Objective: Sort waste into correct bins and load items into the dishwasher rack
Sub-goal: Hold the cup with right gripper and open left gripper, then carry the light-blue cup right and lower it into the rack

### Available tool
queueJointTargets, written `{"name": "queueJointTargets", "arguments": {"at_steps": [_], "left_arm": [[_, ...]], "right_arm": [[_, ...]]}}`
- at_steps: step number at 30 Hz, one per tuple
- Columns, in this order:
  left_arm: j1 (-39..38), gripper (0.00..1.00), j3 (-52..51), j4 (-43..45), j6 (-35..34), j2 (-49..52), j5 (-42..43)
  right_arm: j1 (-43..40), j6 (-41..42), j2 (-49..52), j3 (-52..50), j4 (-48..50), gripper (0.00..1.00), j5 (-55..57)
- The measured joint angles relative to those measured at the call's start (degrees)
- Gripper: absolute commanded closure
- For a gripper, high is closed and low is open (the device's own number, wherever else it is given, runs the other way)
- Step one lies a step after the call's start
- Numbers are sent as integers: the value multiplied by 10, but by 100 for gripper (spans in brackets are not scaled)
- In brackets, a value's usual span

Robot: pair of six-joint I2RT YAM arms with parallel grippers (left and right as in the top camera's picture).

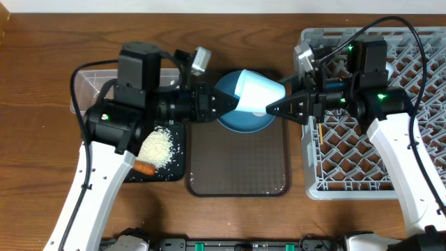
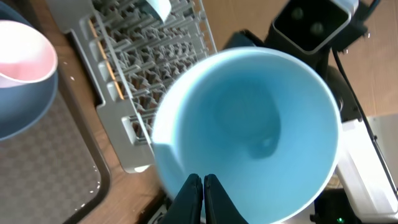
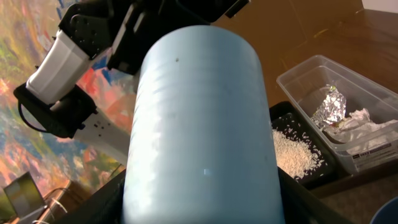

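The light-blue cup [image 1: 256, 94] hangs on its side above the dark-blue plate [image 1: 240, 124], between both grippers. My left gripper [image 1: 221, 104] is shut with its fingertips [image 2: 203, 194] pinched on the cup's rim [image 2: 249, 124], looking into the open mouth. My right gripper [image 1: 270, 108] is shut round the cup's body [image 3: 199, 124], one jaw on each side [image 3: 205, 211]. The pale-pink cup [image 2: 25, 56] sits in the plate [image 2: 18, 112]. Wooden chopsticks [image 2: 106, 62] lie at the edge of the grey rack [image 2: 149, 68].
The grey rack [image 1: 376, 139] fills the right side. The brown serving tray [image 1: 237, 171] lies in the middle. The black tray [image 1: 178, 164] holds rice [image 1: 159, 146] and a carrot [image 1: 144, 167]. The clear tub [image 1: 87, 80] holds foil [image 3: 329, 104] and tissue [image 3: 367, 124].
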Motion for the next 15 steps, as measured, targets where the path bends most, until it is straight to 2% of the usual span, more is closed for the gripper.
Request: {"name": "queueJointTargets", "arguments": {"at_steps": [10,15], "left_arm": [[-5,93,0,-35,18,0,-7],[-7,93,0,-37,22,0,-38]], "right_arm": [[0,0,-1,0,14,53,1],[0,0,-1,0,16,56,23]]}}
